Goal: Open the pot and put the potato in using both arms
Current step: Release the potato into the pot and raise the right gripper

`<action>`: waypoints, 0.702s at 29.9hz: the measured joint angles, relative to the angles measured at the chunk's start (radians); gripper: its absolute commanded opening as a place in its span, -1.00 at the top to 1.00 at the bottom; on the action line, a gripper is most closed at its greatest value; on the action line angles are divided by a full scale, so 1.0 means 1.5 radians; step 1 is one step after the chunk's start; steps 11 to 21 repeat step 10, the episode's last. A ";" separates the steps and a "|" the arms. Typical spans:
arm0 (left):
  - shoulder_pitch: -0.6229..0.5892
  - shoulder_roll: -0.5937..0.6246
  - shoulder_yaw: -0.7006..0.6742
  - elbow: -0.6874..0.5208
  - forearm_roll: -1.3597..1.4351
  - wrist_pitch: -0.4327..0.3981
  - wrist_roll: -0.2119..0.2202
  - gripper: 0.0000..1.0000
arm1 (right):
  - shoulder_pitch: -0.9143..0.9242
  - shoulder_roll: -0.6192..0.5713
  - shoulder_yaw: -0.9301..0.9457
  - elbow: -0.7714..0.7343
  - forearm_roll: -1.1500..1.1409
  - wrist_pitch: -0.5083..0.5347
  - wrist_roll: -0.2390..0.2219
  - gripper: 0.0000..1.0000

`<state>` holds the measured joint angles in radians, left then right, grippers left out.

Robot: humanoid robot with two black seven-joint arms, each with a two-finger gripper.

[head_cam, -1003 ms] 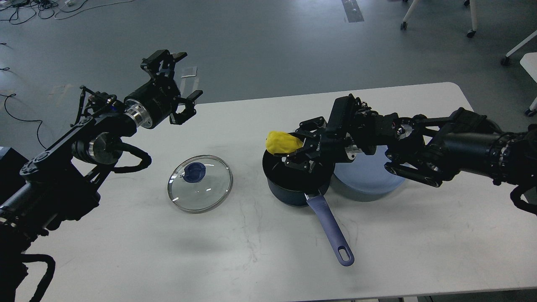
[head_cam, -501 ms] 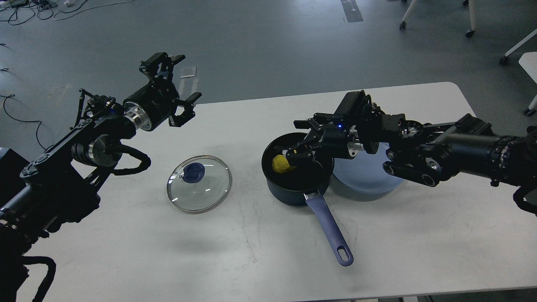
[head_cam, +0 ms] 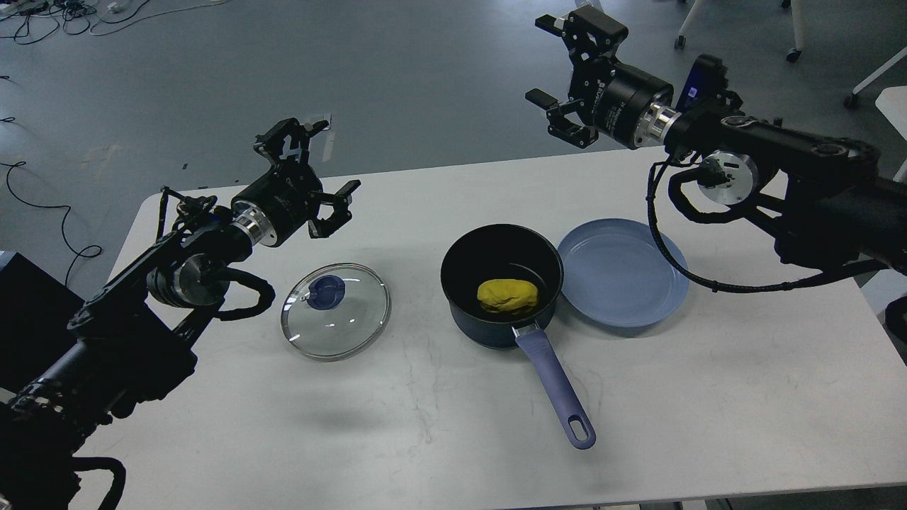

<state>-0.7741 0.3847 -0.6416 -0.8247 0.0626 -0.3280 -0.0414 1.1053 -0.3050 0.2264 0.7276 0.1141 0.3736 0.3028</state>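
The dark navy pot (head_cam: 496, 327) stands open at the table's middle, its lavender-blue handle (head_cam: 557, 389) pointing toward me. The yellow potato (head_cam: 507, 296) lies inside it on the black bottom. The glass lid (head_cam: 335, 311) with its blue knob lies flat on the table left of the pot. My left gripper (head_cam: 312, 170) is open and empty, raised above the table's back left, behind the lid. My right gripper (head_cam: 563, 67) is open and empty, held high behind the table's far edge, well above and behind the pot.
A flat blue plate (head_cam: 623, 283) lies right of the pot, touching or nearly touching it. The white table (head_cam: 708, 425) has its far edge behind the pot. Chair legs and cables are on the grey floor beyond.
My right gripper let go of the potato, which now lies in the pot, then rose and pulled back to the upper right. My left arm shifted right and slightly down.
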 measured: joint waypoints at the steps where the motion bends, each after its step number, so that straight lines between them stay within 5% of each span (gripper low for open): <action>1: 0.007 -0.002 -0.008 -0.001 -0.006 -0.009 0.000 -0.96 | -0.009 0.000 0.014 0.000 0.018 -0.003 -0.014 -1.00; 7: 0.019 -0.010 -0.030 -0.003 -0.042 -0.023 0.002 -0.96 | -0.065 0.002 0.060 -0.001 0.049 -0.012 -0.050 -1.00; 21: 0.020 -0.010 -0.031 -0.003 -0.057 -0.024 0.002 -0.96 | -0.075 0.001 0.071 -0.002 0.047 -0.013 -0.051 -1.00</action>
